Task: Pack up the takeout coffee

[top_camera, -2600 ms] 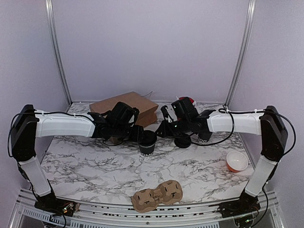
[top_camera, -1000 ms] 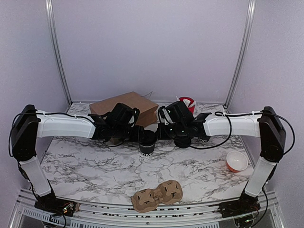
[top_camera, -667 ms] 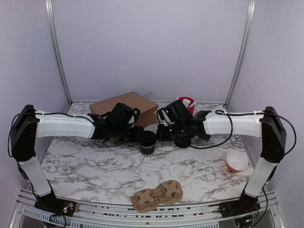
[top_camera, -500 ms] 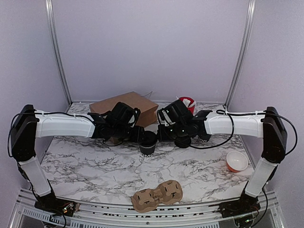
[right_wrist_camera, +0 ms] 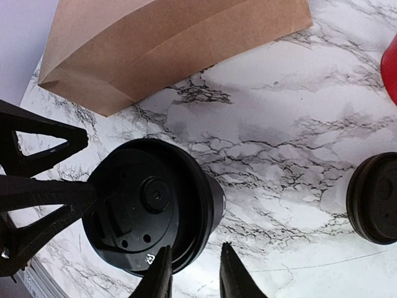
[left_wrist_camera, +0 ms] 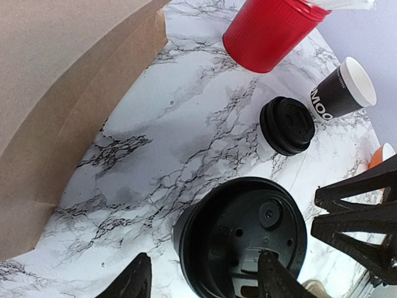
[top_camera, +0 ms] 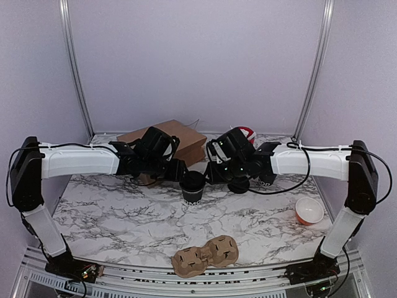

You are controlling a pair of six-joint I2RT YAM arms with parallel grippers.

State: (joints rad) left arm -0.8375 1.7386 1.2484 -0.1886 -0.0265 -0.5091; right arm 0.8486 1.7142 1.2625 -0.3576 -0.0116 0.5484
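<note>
Lying at six o'clock on the marble table (top_camera: 124, 217) is a cardboard cup carrier (top_camera: 206, 256), with an orange bowl (top_camera: 309, 211) at four o'clock. Mid-table, the takeout coffee (top_camera: 193, 186) is standing upright, wearing its lid (right_wrist_camera: 152, 205). The left gripper (left_wrist_camera: 205, 267) is hovering on its nine o'clock side, fingers spread wide and holding nothing. The right gripper (right_wrist_camera: 195, 251) is hanging at its three o'clock side, parted only narrowly and empty, its tips just beside the lid's rim. Farther back are sitting a spare lid (left_wrist_camera: 286, 125), an open twin cup (left_wrist_camera: 343, 93), a red tub (left_wrist_camera: 270, 31) at one o'clock and a brown paper bag (top_camera: 164, 139) at eleven. Both grippers are crowding one cup, so a tip catching the rim could, I judge, pop the lid or topple the coffee.
</note>
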